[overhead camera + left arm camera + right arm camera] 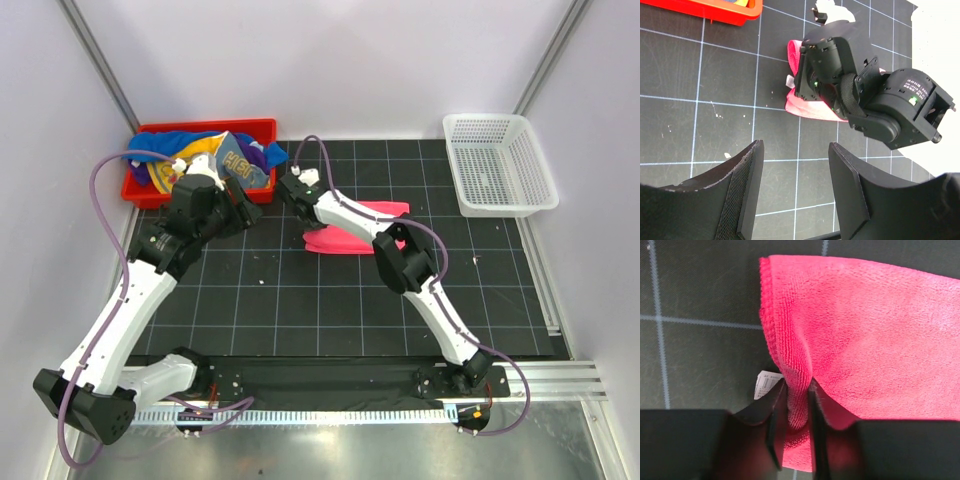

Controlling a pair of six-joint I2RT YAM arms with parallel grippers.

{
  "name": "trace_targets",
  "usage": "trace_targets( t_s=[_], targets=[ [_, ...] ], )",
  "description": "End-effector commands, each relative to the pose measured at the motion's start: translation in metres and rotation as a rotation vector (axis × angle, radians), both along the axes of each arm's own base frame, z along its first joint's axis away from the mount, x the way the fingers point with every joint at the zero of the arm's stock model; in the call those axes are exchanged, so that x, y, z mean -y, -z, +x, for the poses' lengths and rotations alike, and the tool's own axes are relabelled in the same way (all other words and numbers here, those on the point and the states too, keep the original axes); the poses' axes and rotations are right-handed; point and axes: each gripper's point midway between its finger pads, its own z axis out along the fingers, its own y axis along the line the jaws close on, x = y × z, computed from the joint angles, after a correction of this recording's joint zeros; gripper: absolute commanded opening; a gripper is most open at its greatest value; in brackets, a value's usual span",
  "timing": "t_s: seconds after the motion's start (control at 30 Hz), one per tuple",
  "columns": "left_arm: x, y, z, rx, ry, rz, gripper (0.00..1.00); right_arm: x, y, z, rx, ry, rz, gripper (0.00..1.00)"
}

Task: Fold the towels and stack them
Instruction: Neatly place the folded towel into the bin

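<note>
A hot pink towel (350,240) lies partly folded in the middle of the black grid mat. My right gripper (797,390) is shut on a pinched ridge of that towel (865,330) near its left edge, next to a white label (767,385). From above, the right gripper (308,215) sits over the towel's left end. My left gripper (796,150) is open and holds nothing. It hovers over bare mat a little left of the pink towel (810,111). Its place in the top view (252,203) is just in front of the bin. More towels (200,155), blue, yellow and purple, are heaped in that bin.
The red bin (205,127) stands at the back left and its corner (715,9) shows in the left wrist view. A white mesh basket (497,165) sits at the back right. The right arm's wrist housing (890,107) is close to my left fingers.
</note>
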Motion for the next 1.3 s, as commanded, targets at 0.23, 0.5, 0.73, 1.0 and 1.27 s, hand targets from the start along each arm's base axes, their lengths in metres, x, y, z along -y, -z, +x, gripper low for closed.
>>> trace_targets(
  t_s=[0.23,0.5,0.73,1.0,1.27],
  targets=[
    [0.004,-0.003,0.000,0.029,0.040,0.002,0.58,0.051,0.020,-0.024,-0.069,0.036,-0.069,0.03],
    [0.008,-0.001,-0.001,0.027,0.055,-0.011,0.57,0.085,0.026,-0.039,-0.117,0.086,-0.089,0.01],
    [0.010,-0.001,0.000,0.026,0.062,-0.016,0.57,0.137,0.055,-0.090,-0.212,0.168,-0.121,0.01],
    [0.020,-0.004,-0.001,0.017,0.100,-0.056,0.56,0.178,0.056,-0.141,-0.260,0.323,-0.027,0.01],
    [0.020,-0.016,-0.008,0.040,0.108,-0.074,0.56,0.208,0.055,-0.176,-0.285,0.451,-0.015,0.01]
  ],
)
